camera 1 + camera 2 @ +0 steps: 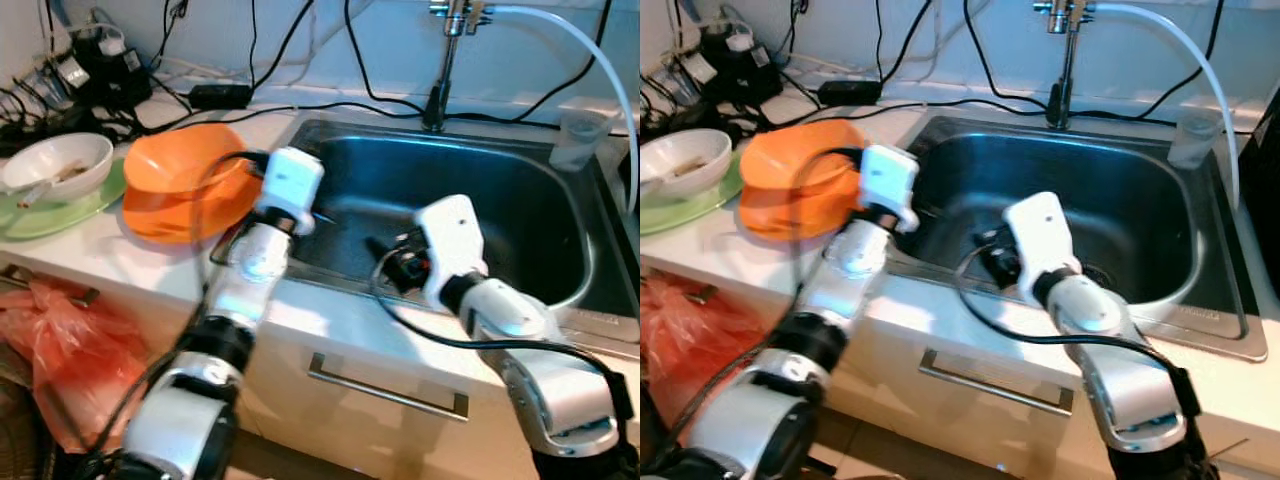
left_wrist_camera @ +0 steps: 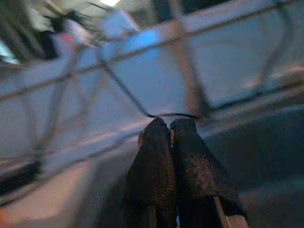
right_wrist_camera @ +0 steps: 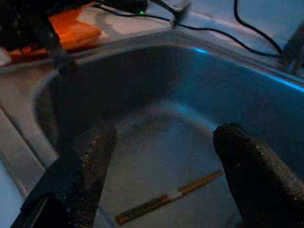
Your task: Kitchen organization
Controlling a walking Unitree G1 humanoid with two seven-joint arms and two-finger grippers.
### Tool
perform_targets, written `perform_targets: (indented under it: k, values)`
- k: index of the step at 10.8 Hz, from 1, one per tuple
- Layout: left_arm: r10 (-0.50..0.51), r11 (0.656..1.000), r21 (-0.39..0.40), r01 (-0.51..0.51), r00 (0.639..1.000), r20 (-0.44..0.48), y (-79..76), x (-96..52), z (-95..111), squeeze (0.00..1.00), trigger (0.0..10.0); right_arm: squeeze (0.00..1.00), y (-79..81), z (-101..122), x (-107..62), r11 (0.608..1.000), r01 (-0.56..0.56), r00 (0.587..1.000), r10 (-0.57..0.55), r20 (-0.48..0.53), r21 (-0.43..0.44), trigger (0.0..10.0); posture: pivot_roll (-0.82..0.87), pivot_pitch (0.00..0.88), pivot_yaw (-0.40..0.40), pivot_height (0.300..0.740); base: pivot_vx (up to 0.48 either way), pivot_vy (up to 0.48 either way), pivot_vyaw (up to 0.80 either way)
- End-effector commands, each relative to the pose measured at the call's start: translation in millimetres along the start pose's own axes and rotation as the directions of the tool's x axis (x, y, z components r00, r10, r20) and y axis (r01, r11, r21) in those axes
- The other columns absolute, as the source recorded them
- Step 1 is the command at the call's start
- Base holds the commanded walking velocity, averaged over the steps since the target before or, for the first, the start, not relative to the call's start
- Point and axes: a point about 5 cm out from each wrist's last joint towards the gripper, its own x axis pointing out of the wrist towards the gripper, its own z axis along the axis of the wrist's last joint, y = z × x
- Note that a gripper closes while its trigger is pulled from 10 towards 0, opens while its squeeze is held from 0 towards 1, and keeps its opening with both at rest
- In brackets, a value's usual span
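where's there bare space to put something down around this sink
Most of the sink floor is free, apart from a chopstick under the open right end effector. The counter strip along its front edge is bare too. Left is crowded: orange bowl, white bowl, green plate, cables.

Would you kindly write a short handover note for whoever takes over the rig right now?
Left gripper: fingers shut, holding nothing, at the sink's left rim beside the orange bowl.
Right gripper: fingers open, holding nothing, over the sink basin.
Things: one chopstick lies on the sink bottom, between the right fingers in the wrist view. The orange bowl rests on an orange plate on the counter; a white bowl sits on a green plate further left.
Done: nothing visibly put away.
Left: probably pick up the chopstick, then deal with the bowls and plates.
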Motion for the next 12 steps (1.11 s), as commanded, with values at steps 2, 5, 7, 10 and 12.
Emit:
perform_targets:
  k: [2, 5, 7, 10, 12]
  values:
    - [-0.090, 0.995, -0.052, 0.089, 0.996, -0.013, -17.5, 4.9, -2, 0.00, 0.0, 0.00, -5.0, 2, -8.3, 0.999, 0.039, 0.999, -0.039, -0.011, 0.003, 10.0, -0.32, 0.000, 0.136, 0.740, 0.000, 0.000, 0.00]
    - [-0.158, 0.978, -0.148, 0.146, 0.985, -0.070, -39.1, 9.0, -9, 0.00, 0.0, 0.00, -16.7, 1, -18.7, 0.997, 0.077, 0.995, -0.075, -0.070, 0.028, 10.0, -0.36, 0.000, 0.127, 0.740, 0.000, 0.000, 0.00]
    - [-0.179, 0.968, -0.196, 0.158, 0.979, -0.098, -50.2, 10.9, -12, 0.00, 1.1, 0.00, -19.2, -1, -23.0, 0.997, 0.073, 0.991, -0.071, -0.114, 0.015, 10.0, -0.37, 0.000, 0.117, 0.740, 0.000, 0.000, 0.00]
    - [-0.181, 0.961, -0.237, 0.142, 0.972, -0.152, -50.0, 7.8, -21, 0.00, 3.6, 0.00, -13.2, -3, -25.0, 0.999, 0.028, 0.990, -0.023, -0.139, 0.035, 10.0, -0.37, 0.000, 0.114, 0.740, 0.000, 0.000, 0.00]
    - [-0.182, 0.960, -0.244, 0.138, 0.969, -0.170, -48.1, 7.1, -24, 0.00, 6.9, 0.00, -8.1, 1, -23.5, 0.999, -0.001, 0.994, 0.006, -0.112, 0.043, 10.0, -0.36, 0.000, 0.112, 0.740, 0.000, 0.000, 0.00]
